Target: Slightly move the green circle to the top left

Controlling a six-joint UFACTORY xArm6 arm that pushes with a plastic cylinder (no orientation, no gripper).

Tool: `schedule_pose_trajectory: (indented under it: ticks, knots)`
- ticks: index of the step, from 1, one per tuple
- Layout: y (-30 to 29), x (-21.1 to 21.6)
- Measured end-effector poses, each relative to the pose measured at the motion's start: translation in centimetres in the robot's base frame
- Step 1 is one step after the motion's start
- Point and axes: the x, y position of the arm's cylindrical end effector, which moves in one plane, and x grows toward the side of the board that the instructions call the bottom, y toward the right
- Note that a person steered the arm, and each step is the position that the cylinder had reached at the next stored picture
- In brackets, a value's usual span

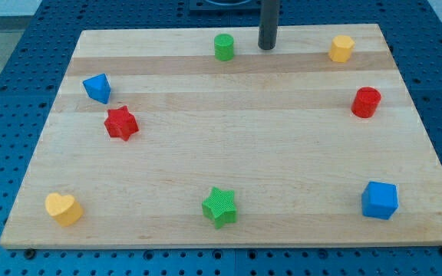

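Note:
The green circle (223, 47) is a short green cylinder standing near the view's top edge of the wooden board (229, 146), a little left of centre. My dark rod comes down from the view's top, and my tip (266, 47) rests on the board just to the right of the green circle, with a small gap between them. They do not touch.
A yellow hexagon (341, 48) sits at the top right and a red cylinder (365, 102) below it. A blue block (97, 87) and a red star (120, 123) are at the left. A yellow heart (64, 208), a green star (220, 207) and a blue cube (379, 200) line the bottom.

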Motion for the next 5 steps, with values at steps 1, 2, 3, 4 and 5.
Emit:
schedule_pose_trajectory:
  ticks: [1, 2, 3, 4, 5]
  knots:
    - [-1.6, 0.3]
    - [-3.3, 0.8]
    - [-5.1, 1.3]
    - [-6.9, 2.0]
    - [-8.7, 2.5]
